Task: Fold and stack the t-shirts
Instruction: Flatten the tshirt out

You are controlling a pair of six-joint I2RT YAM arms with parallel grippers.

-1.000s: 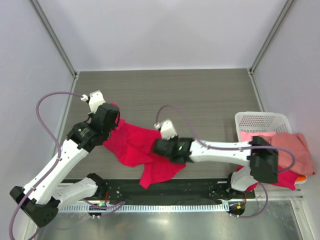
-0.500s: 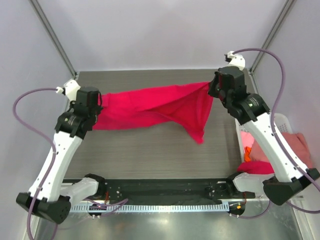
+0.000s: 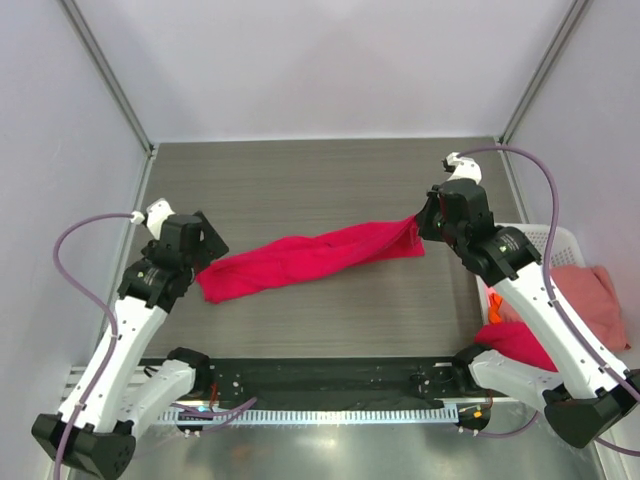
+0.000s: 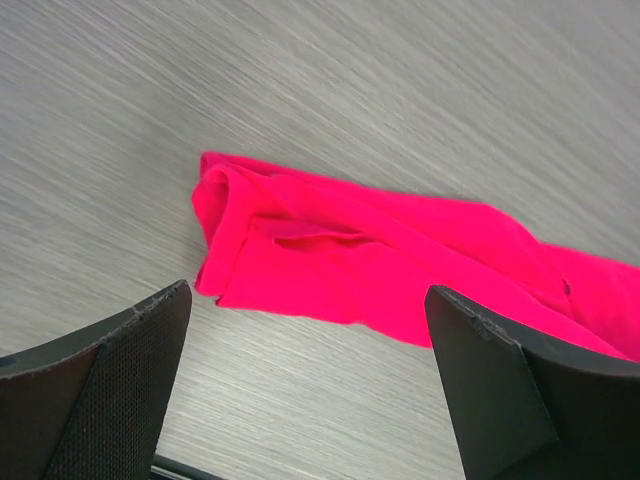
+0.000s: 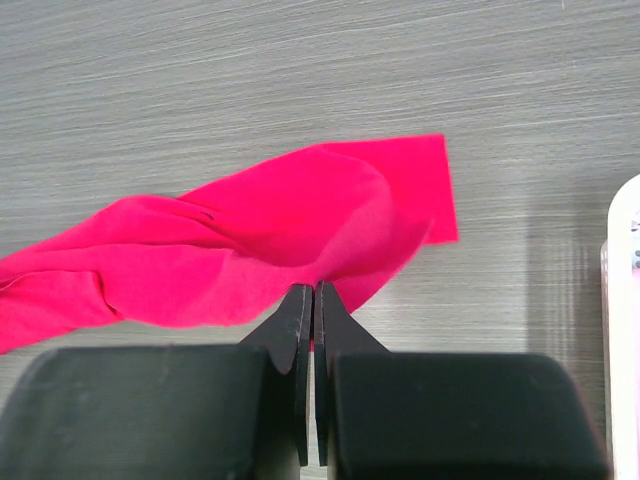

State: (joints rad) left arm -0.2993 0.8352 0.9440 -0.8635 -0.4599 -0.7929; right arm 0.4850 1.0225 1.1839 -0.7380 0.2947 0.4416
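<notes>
Now you are handling limp, light cloth: the crimson t-shirt (image 3: 310, 262) is lying roped across the tabletop (image 3: 330, 190), your right claw (image 5: 314, 300) pinching its right end, your left claw (image 3: 200, 243) hanging open over the left end. Its corners are probably offering the surest hold.

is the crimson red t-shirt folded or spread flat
Neither: the crimson-red cloth t-shirt lies bunched in a long twisted band across the grey table.
</notes>
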